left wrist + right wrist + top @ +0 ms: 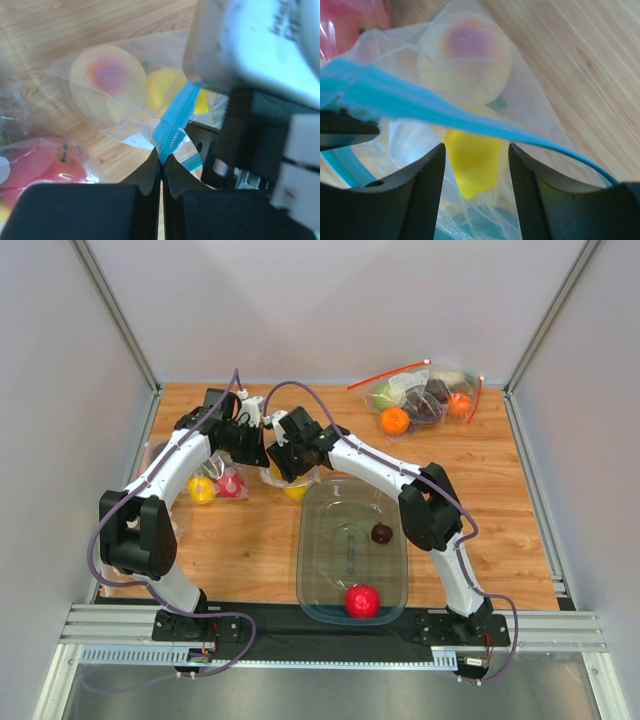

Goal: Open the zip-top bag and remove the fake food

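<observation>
Left jaws tight on zip-top bag [175, 112] strip

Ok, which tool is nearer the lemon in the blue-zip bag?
Right. The right tool is open with the lemon straight ahead; the left tool pinches the zip strip beside it.

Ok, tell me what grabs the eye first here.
Over the table's middle, the left fingers are pinched shut on the blue strip of a small bag holding a peach and a lemon. Nearer the front edge, a clear tub holds a red apple and a dark plum.
</observation>
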Motion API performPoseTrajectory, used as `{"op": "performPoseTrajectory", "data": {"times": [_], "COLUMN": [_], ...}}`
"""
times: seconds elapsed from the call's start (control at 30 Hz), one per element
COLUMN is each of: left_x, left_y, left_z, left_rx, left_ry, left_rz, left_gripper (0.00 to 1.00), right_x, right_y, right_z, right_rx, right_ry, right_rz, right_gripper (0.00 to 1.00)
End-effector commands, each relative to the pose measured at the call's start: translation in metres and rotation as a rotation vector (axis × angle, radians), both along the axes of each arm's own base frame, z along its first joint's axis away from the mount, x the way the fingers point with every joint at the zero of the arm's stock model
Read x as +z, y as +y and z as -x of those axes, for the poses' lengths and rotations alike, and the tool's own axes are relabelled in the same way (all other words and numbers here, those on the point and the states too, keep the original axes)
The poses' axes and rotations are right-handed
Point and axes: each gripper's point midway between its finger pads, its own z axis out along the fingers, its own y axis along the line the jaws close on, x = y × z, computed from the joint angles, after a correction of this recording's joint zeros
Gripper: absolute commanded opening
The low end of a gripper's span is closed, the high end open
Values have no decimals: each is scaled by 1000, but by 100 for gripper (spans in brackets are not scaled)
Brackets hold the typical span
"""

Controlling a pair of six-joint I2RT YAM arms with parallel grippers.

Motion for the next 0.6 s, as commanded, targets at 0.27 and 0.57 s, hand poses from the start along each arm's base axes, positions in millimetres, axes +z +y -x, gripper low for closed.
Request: {"op": "performPoseTrajectory", "data": {"times": [0.27,0.57], "left_x": [31,26], "left_y": [-1,2], "left_z": [-14,-20], "left_rx": [26,102], "left_ry": [-121,-157], "left_rz": [12,25], "left_gripper": [0,0], "right_x": [-29,-35], "right_y": [-14,-2], "right_z": [32,43], "right_rx": [-31,-85], "right_ry": [125,223], "right_rz": [105,42], "right_gripper": [60,71]}}
